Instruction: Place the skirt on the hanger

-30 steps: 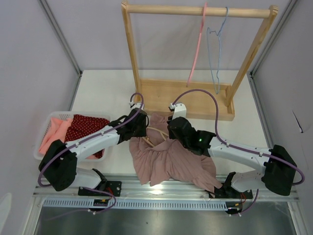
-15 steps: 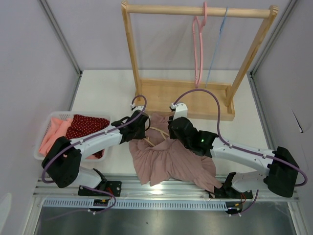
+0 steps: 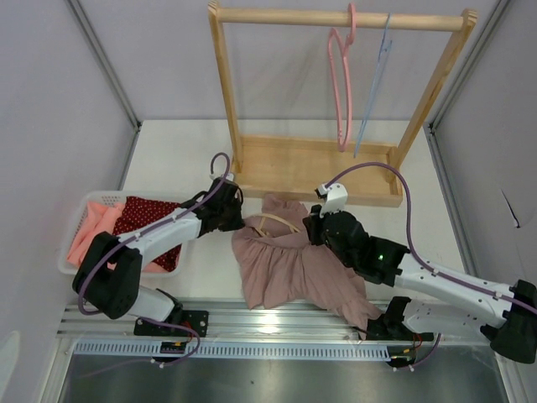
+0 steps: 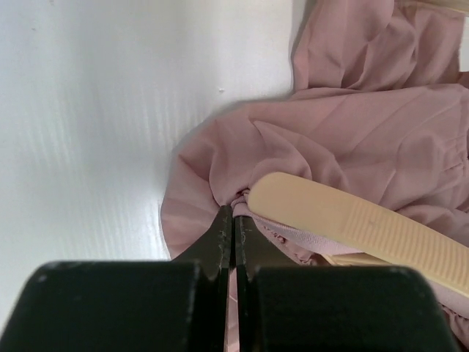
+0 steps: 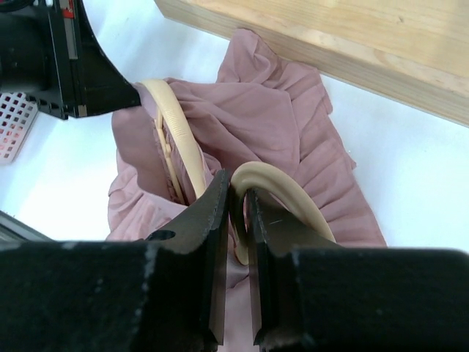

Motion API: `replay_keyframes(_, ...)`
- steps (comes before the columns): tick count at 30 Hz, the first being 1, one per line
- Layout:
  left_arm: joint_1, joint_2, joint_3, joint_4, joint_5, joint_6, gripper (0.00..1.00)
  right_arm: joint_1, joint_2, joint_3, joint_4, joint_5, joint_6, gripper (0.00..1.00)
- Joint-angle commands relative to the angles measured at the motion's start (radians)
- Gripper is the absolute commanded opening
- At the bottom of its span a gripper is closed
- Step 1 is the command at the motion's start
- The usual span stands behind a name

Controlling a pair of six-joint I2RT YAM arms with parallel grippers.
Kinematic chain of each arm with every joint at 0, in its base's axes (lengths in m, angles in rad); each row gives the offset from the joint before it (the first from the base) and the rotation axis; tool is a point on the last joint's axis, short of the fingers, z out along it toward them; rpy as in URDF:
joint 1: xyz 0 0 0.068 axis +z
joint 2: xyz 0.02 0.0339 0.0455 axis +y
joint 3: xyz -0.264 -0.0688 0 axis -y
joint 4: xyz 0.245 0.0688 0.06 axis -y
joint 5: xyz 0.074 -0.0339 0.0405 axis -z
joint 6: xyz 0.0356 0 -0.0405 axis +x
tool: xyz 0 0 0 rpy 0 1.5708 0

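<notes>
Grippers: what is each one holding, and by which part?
Left gripper pinches the pink skirt at its gathered edge, beside the cream hanger. Right gripper is shut on that hanger's curved section.

The left arm (image 3: 159, 239) runs from its base at the near left, forward and to the right, folded back on itself with the elbow sharply bent. Its left hand (image 3: 242, 223) points right, the two black fingers (image 4: 223, 242) pressed flat together with a fold of the skirt (image 3: 285, 269) nipped at their tips. The right arm (image 3: 445, 281) lies long and low from the near right base, reaching left and forward, a purple cable looping over its wrist. The right hand (image 3: 314, 230) points left, its jaws drawn close with only a narrow gap, clamped on the curved bar of the hanger (image 3: 270, 220). The two hands face each other, near but apart.
</notes>
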Motion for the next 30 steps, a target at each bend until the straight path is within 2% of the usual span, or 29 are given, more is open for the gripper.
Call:
replay_keyframes(1, 0.049, 0.039, -0.004, -0.009, -0.002, 0.009, 0.0, 0.002, -0.113, -0.023, 0.077, 0.039, -0.027, 0.0)
replay_keyframes(4, 0.037, 0.04, -0.021, 0.037, 0.077, 0.012, 0.0, 0.0, -0.136, -0.06, 0.12, 0.043, -0.037, 0.0)
replay_keyframes(9, -0.049, 0.01, -0.032, 0.037, 0.081, 0.01, 0.0, -0.001, -0.055, -0.052, 0.217, 0.013, -0.063, 0.0)
replay_keyframes(15, -0.077, -0.01, -0.044, 0.039, 0.024, 0.013, 0.0, 0.002, 0.025, -0.02, 0.251, -0.053, -0.065, 0.0)
replay_keyframes(19, -0.082, -0.009, -0.014, 0.03, 0.015, 0.004, 0.0, 0.003, 0.005, -0.032, 0.258, -0.046, -0.059, 0.0)
replay_keyframes(22, -0.121, -0.101, 0.009, 0.008, -0.045, -0.01, 0.0, 0.0, 0.02, -0.008, 0.208, -0.024, -0.06, 0.0)
replay_keyframes(24, -0.115, -0.121, 0.057, -0.058, -0.068, 0.003, 0.0, 0.003, 0.016, -0.011, 0.209, -0.032, -0.071, 0.0)
replay_keyframes(26, -0.103, -0.064, 0.097, -0.104, -0.083, 0.02, 0.0, 0.003, -0.012, -0.024, 0.226, -0.055, -0.068, 0.0)
replay_keyframes(30, -0.054, -0.065, 0.046, -0.078, -0.096, 0.004, 0.0, 0.01, -0.055, -0.034, 0.208, -0.066, -0.06, 0.0)
